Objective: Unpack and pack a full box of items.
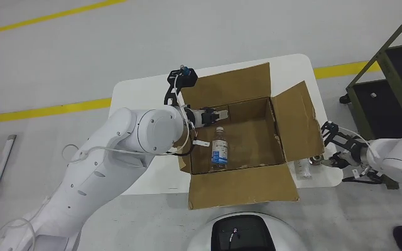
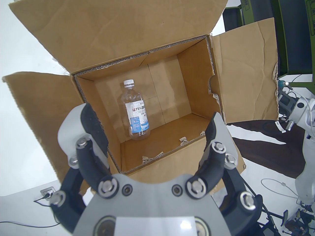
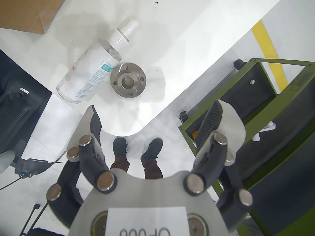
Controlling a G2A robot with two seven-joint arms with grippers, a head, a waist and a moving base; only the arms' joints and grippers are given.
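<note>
One bottle (image 2: 135,114) in box (image 2: 196,84), left tool (image 2: 151,118) released above — right tool (image 3: 155,111) released by sprayer (image 3: 93,72), flange (image 3: 128,79)

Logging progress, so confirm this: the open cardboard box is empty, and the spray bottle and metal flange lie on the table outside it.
One error: the cardboard box is not empty. The left wrist view shows a clear white-capped bottle lying on its floor. The spray bottle and metal flange do lie on the table outside it.

Bright, even overhead light fills every view. The box (image 2: 137,25) is mildly shaded inside. Soft, overlapping shadows ring the metal flange (image 3: 128,83) on the glossy white table (image 3: 192,25). Both wrist views bow at the edges
</note>
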